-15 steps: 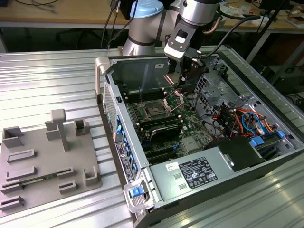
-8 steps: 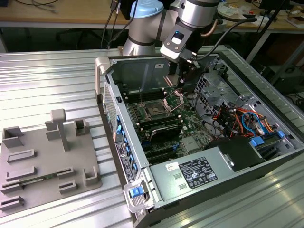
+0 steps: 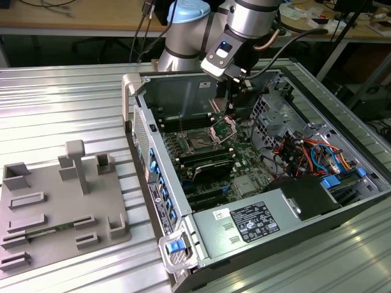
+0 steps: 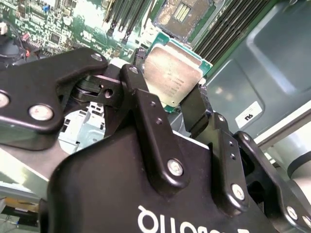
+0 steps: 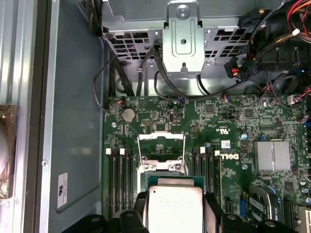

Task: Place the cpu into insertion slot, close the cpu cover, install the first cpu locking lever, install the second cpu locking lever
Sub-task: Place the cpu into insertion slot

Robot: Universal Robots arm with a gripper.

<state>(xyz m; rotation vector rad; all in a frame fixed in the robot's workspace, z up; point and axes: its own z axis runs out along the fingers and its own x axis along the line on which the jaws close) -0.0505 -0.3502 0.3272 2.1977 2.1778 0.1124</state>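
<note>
Squarely between the black fingers (image 4: 146,111) of the hand (image 4: 167,82) sits the chip (image 4: 172,70), held clear of the green board.

Exterior view: the arm reaches down into the open computer case (image 3: 177,91) on the ribbed metal tabletop (image 3: 61,97). The hand (image 3: 234,107) is just above the raised cover (image 3: 224,127), and the socket (image 3: 200,142) is beside that, toward the exterior view's left. A grey tray (image 3: 55,207) lies well apart. Second wrist view: the fingers press on opposite edges of the chip, closed to its width, its silvery top facing the camera; the socket (image 4: 187,17) shows beyond it. First wrist view: the chip (image 5: 174,208) rides in the hand, the cover (image 5: 161,148) stands open just past it, and long black memory slots (image 5: 121,174) flank both.
</note>
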